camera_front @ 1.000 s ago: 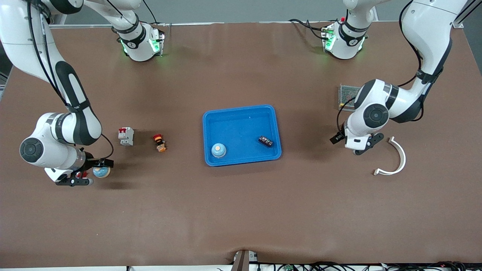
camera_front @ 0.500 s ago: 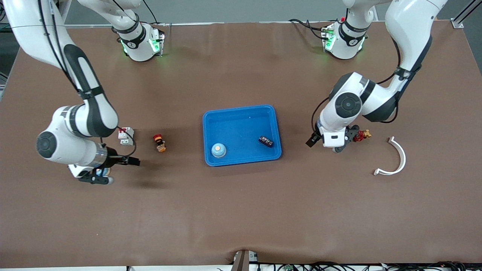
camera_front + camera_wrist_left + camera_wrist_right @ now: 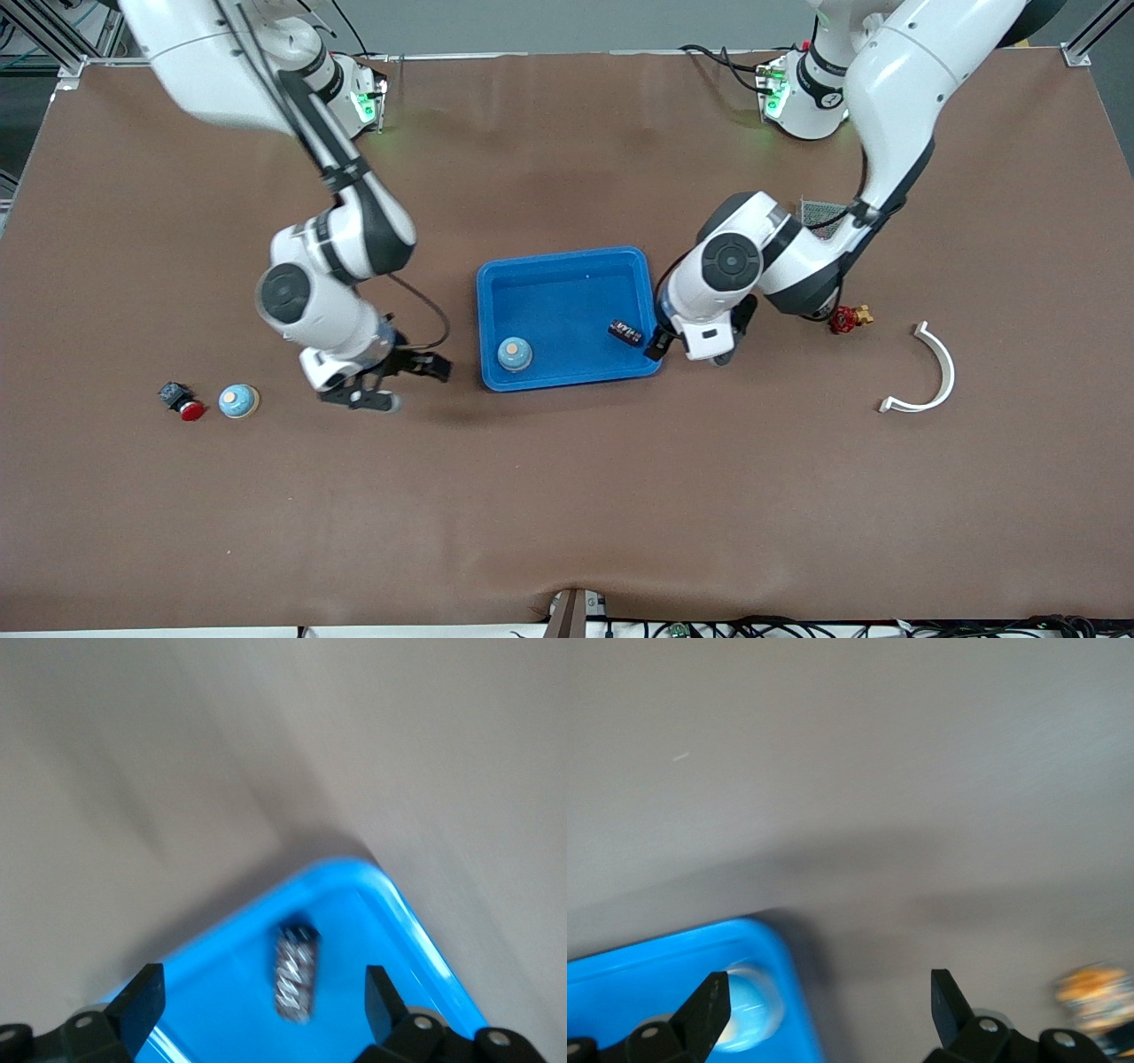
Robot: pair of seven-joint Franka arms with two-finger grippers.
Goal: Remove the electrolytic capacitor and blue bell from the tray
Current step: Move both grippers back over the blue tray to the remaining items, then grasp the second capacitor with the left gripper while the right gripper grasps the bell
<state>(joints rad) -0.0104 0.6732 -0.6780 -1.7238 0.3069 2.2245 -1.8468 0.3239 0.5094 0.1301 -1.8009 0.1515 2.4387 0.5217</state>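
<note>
Blue plastic, glossy and smooth, forms the shallow rectangular tray (image 3: pixel 567 262) with rounded corners that sits mid-table on the matte brown table cover (image 3: pixel 567 496). Inside the tray, a small round bell (image 3: pixel 514 354) with a pale blue dome and a tan button on top rests near the corner toward the right arm's end, close to the tray's rim nearest the front camera. A short dark cylindrical capacitor (image 3: pixel 625 332) with silvery print lies on its side in the tray toward the left arm's end; the left wrist view shows it (image 3: pixel 296 973) by the rounded rim.

The left gripper (image 3: pixel 687 347) hangs over the tray's edge at the left arm's end, just beside the capacitor, its black fingers (image 3: pixel 142 1006) spread wide with nothing between them. The right gripper (image 3: pixel 390 383) is over the cover just off the tray's edge at the right arm's end, its fingers (image 3: pixel 709 1010) likewise parted and empty.

Well away from the tray toward the right arm's end lie a second blue domed bell (image 3: pixel 238 401) and a red-capped push button (image 3: pixel 181 400). Toward the left arm's end lie a small red and gold valve-like piece (image 3: pixel 849 317) and a curved white plastic strip (image 3: pixel 935 372).
</note>
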